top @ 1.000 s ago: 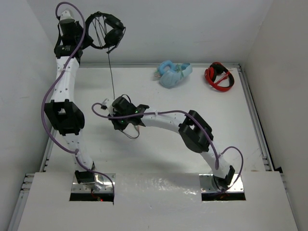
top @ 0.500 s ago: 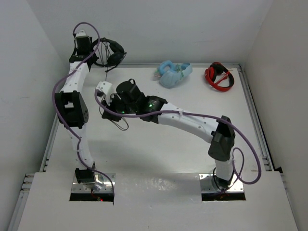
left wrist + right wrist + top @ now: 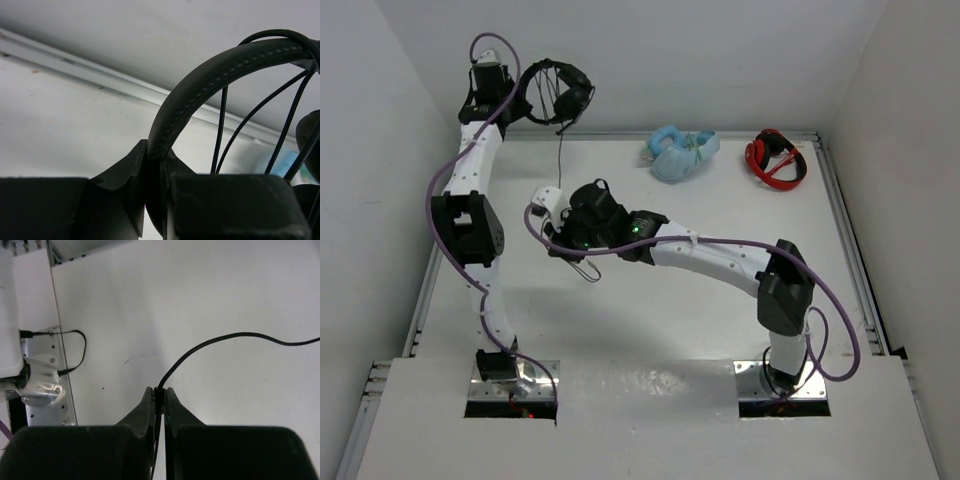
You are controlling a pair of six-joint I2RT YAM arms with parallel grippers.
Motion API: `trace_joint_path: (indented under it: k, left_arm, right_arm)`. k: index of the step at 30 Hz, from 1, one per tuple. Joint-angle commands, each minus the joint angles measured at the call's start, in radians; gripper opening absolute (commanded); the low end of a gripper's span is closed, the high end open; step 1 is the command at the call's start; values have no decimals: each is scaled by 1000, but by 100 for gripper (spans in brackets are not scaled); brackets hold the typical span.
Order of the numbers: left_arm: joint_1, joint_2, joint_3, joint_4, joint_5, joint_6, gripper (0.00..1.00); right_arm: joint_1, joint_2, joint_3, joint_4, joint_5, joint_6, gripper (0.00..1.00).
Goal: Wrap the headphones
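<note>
The black headphones (image 3: 558, 92) hang in the air at the back left, in front of the rear wall. My left gripper (image 3: 520, 100) is shut on their stitched headband (image 3: 200, 85). Several strands of the thin black cable (image 3: 222, 125) cross the arch of the band. From the earcups the cable (image 3: 560, 155) drops straight down to my right gripper (image 3: 564, 238), which is shut on it above the table. In the right wrist view the cable (image 3: 235, 335) curves away from the pinched fingertips (image 3: 159, 392). A loose loop of cable (image 3: 584, 270) dangles below that gripper.
Light-blue headphones (image 3: 682, 155) and red-and-black headphones (image 3: 776, 158) lie at the back of the white table (image 3: 720, 330). Metal rails run along the left edge (image 3: 423, 300) and the right edge (image 3: 850, 250). Walls stand close on three sides.
The left arm has swung the headphones down, now a little further right. The right arm has risen with the cable, its elbow moving right.
</note>
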Motion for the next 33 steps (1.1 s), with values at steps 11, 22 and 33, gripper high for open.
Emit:
trace_joint_path:
  k: [11, 22, 33]
  left_arm:
    - [8, -89, 53, 53, 286, -227, 0]
    - [11, -166, 19, 47, 400, -221, 0]
    - [-35, -152, -46, 78, 243, -131, 0]
  right_arm:
    - [-5, 58, 14, 121, -66, 82, 0]
    - [-28, 98, -12, 92, -26, 56, 0]
    - [-15, 78, 68, 150, -122, 151, 0]
